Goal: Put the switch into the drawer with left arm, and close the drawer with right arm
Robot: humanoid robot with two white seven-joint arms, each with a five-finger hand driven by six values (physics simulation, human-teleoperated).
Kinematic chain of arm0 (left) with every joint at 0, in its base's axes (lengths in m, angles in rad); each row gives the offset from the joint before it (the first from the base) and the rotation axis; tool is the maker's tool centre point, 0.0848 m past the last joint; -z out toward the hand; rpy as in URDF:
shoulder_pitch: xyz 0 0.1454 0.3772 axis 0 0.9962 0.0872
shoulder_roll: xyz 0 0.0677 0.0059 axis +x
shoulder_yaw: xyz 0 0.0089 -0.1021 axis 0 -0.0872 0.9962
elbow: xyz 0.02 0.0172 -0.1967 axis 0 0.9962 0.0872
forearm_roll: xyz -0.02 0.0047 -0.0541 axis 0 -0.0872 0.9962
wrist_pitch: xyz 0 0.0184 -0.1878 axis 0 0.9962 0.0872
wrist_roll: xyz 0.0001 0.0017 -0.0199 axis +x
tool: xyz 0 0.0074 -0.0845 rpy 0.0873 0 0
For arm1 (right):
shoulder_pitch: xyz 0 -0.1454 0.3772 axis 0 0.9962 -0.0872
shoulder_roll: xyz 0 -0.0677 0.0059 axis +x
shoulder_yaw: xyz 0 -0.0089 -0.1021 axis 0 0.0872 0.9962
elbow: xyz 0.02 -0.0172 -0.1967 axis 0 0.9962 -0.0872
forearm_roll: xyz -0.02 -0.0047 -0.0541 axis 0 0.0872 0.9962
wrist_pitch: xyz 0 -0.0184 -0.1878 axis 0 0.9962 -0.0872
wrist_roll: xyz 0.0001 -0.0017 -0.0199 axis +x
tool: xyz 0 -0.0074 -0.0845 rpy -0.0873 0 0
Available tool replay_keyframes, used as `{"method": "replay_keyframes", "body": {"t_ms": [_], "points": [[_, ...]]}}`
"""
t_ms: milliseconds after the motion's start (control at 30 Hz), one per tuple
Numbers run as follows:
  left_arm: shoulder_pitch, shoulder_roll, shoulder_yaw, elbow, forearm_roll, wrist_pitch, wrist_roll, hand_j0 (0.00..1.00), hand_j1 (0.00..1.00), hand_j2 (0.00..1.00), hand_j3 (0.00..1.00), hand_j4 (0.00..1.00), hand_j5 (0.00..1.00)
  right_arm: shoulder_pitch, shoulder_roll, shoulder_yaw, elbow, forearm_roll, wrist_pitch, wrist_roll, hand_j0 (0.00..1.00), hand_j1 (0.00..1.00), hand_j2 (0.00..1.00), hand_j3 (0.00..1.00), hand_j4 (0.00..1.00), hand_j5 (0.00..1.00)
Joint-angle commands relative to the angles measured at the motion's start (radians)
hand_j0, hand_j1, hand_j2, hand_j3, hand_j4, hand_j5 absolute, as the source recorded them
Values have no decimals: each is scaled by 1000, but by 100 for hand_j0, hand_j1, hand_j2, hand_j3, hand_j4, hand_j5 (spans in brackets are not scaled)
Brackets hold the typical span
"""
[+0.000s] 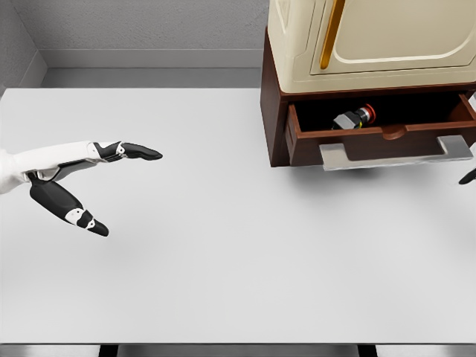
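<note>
The switch (354,117), a small grey and black body with a red button, lies inside the open drawer (379,137) of the brown cabinet at the upper right. The drawer is pulled out toward me and carries a grey handle (394,154) on its front. My left hand (119,186) hovers over the table at the far left, well away from the drawer, fingers spread and holding nothing. Of my right hand, only a dark fingertip (468,177) shows at the right edge, just below the drawer's right end.
A cream cabinet (372,37) with a yellow vertical handle sits on top of the brown drawer unit. The white table (223,260) spans the view, with a grey wall behind it.
</note>
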Motion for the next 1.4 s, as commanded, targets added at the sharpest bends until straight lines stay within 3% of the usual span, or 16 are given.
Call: {"method": "replay_keyframes", "body": {"t_ms": [0, 167, 733, 1100, 1367], "points": [[0, 1, 2, 0, 7, 2, 0, 100, 100, 100, 100, 100, 100, 0, -2, 38, 0, 0, 1, 1, 50, 50, 50, 50, 50, 50], [0, 1, 2, -1, 7, 2, 0, 100, 100, 100, 100, 100, 100, -49, -8, 107, -2, 1, 1, 1, 50, 50, 50, 50, 50, 50], [2, 1, 2, -1, 9, 2, 0, 100, 100, 100, 100, 100, 100, -117, -22, 149, 0, 13, 1, 1, 50, 50, 50, 50, 50, 50], [2, 1, 2, -1, 7, 2, 0, 100, 100, 100, 100, 100, 100, -190, -32, 213, 6, 15, 89, 2, 50, 50, 50, 50, 50, 50], [2, 1, 2, -1, 7, 2, 0, 100, 100, 100, 100, 100, 100, -282, -32, 301, 15, 24, 149, 1, 50, 50, 50, 50, 50, 50]]}}
